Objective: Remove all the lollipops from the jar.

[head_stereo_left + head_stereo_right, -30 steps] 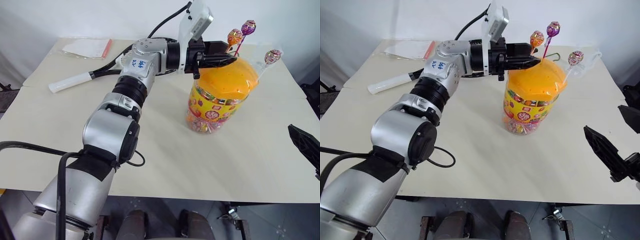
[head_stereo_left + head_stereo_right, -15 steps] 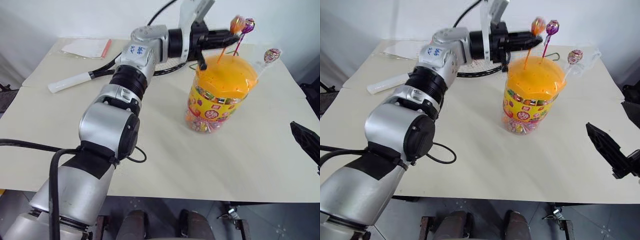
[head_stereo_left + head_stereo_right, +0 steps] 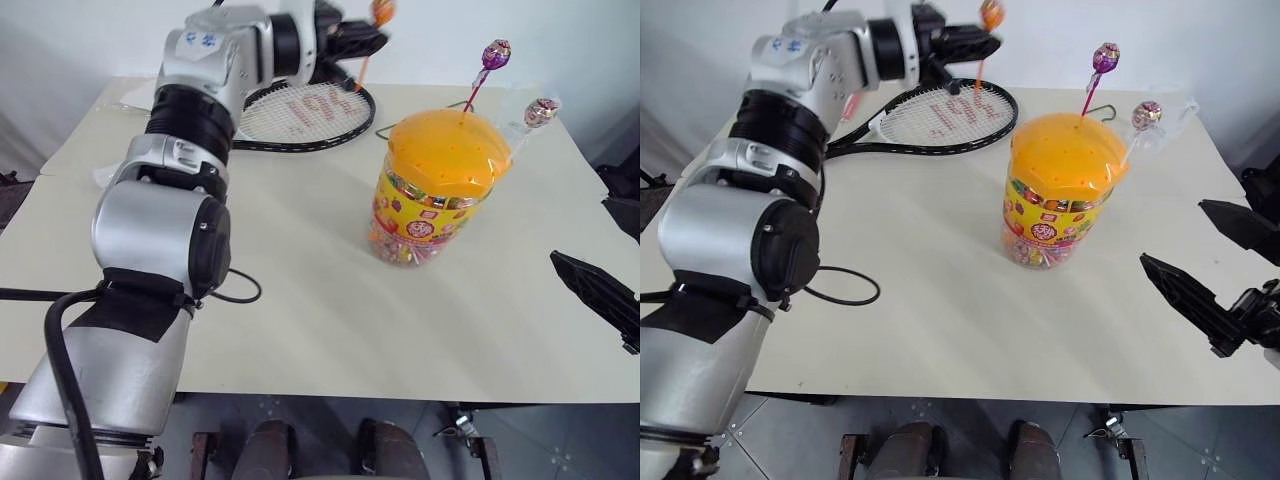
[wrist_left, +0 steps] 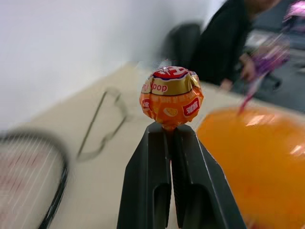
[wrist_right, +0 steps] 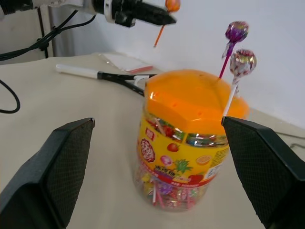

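Observation:
The jar (image 3: 438,190), a clear tub with an orange domed lid and a yellow candy label, stands right of the table's middle. Two lollipops stick up from its lid: a purple one (image 3: 496,52) and a pale one (image 3: 543,110). My left gripper (image 3: 365,40) is shut on the stick of the orange lollipop (image 4: 171,98). It holds that lollipop in the air, left of the jar and above the racket head. To the jar's right, my right gripper (image 3: 1175,235) stands open and apart from it, with nothing between its fingers.
A tennis racket (image 3: 300,105) lies on the table behind and left of the jar, its white handle running left. A bent wire hook (image 4: 102,119) lies near the jar's far side. A person in dark clothes (image 4: 224,47) sits beyond the table.
My left gripper shut on the orange lollipop's stick, pulled it up out of the jar's lid and carried it left, over the racket. The right gripper moved slightly toward the jar.

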